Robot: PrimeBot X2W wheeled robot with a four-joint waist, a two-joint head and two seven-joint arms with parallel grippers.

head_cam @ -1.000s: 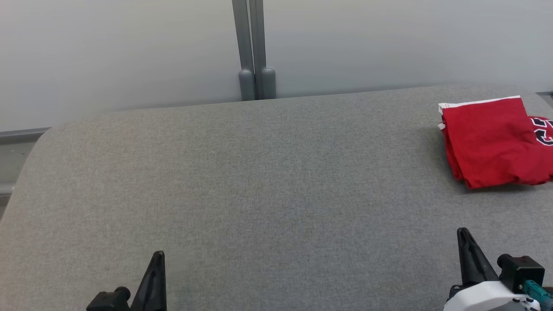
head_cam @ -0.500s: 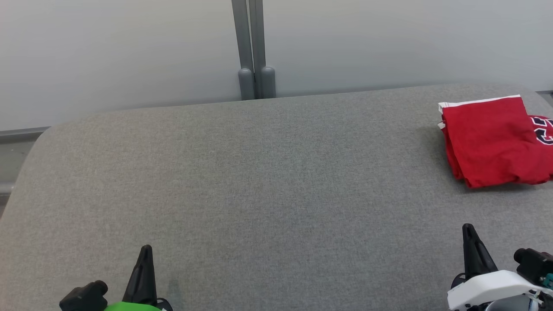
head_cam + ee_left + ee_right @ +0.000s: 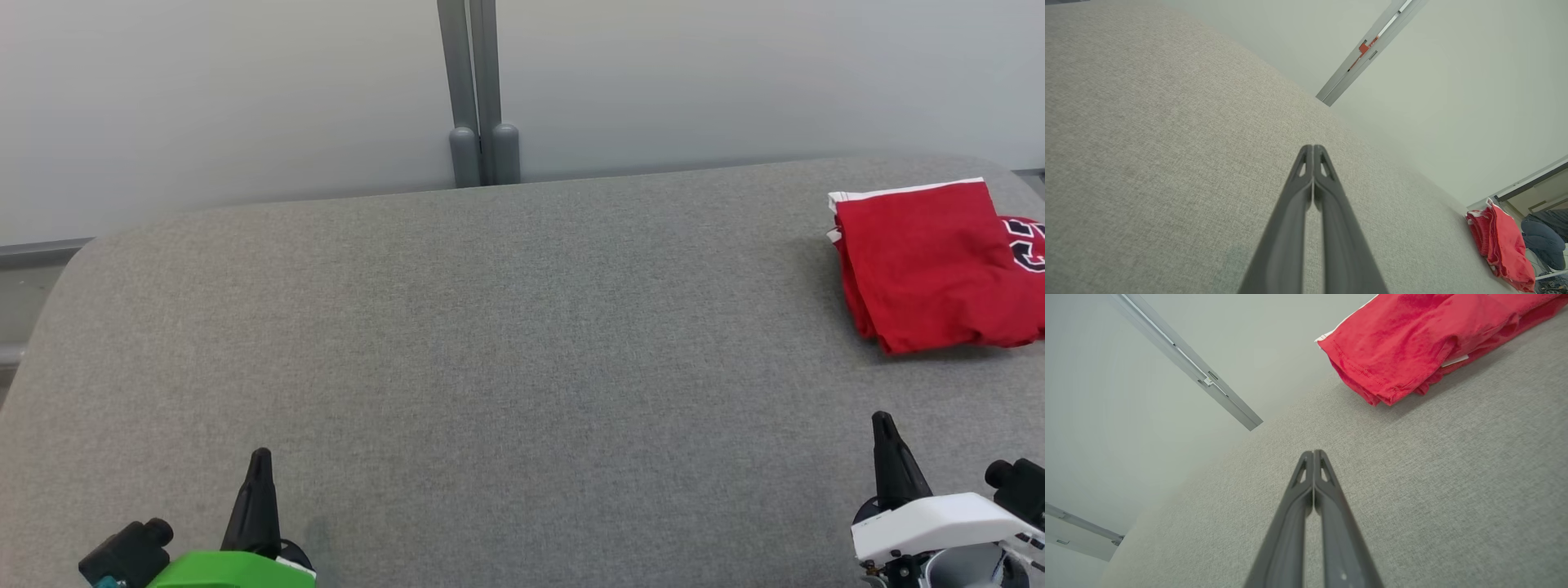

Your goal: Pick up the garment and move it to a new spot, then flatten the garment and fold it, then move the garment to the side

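1. Head view: The red jersey [image 3: 931, 265] lies folded in a compact bundle at the far right of the grey fabric-covered table [image 3: 522, 343]. White trim runs along its far edge, and part of a dark numeral shows where the picture cuts it off. The left gripper [image 3: 260, 456] and right gripper [image 3: 881, 420] sit low at the near edge, well apart from the jersey. Each has its jaws pressed together with nothing between them. On this evidence the pick-up, flattening, folding and move to the side look done, and little if anything appears left. The table is woven grey cloth with rounded corners. Behind it stands a pale wall [image 3: 204, 98] split by a grey post [image 3: 478, 90].

2. Left wrist view: The left gripper's fingers meet at the tips over the cloth, empty. The jersey is a small red stack at the table's distant end, close to its edge.

3. Right wrist view: The right gripper's jaws are likewise closed on nothing. The jersey rests on the cloth ahead, apart from the fingertips, with its layers stacked, a stitched hem facing the camera and a white tag peeking out.
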